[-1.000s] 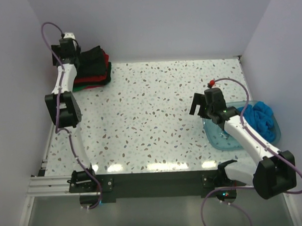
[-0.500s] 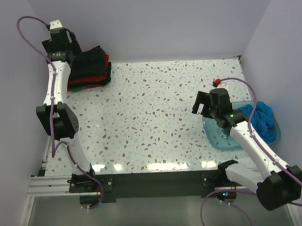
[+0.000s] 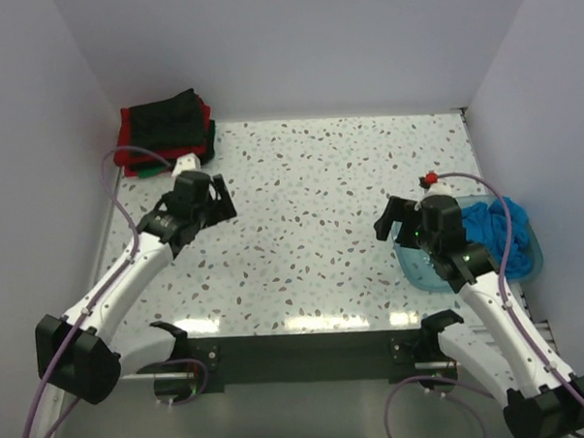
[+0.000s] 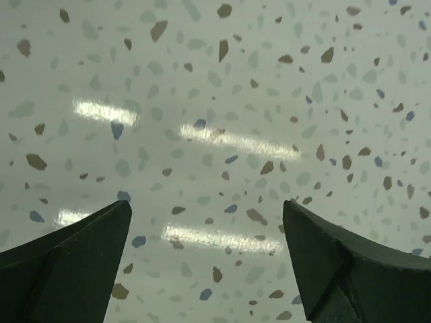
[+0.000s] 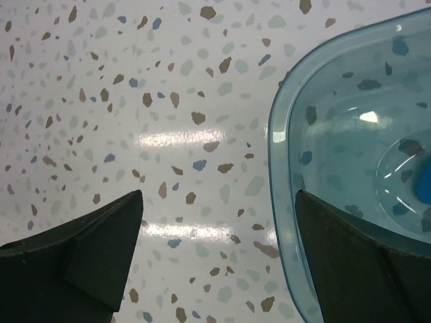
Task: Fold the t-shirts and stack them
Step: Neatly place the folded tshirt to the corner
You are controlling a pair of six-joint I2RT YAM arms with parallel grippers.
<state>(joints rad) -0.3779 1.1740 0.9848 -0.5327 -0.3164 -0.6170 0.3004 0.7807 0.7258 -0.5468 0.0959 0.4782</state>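
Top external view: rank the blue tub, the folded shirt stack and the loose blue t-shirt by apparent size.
1. blue tub
2. folded shirt stack, nearly as big, though farther away
3. loose blue t-shirt, partly hidden

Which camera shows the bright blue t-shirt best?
The top external view. There the blue t-shirt lies crumpled in the tub, mostly in sight. The right wrist view catches only a small blue patch at its right edge. The left wrist view shows only speckled table.
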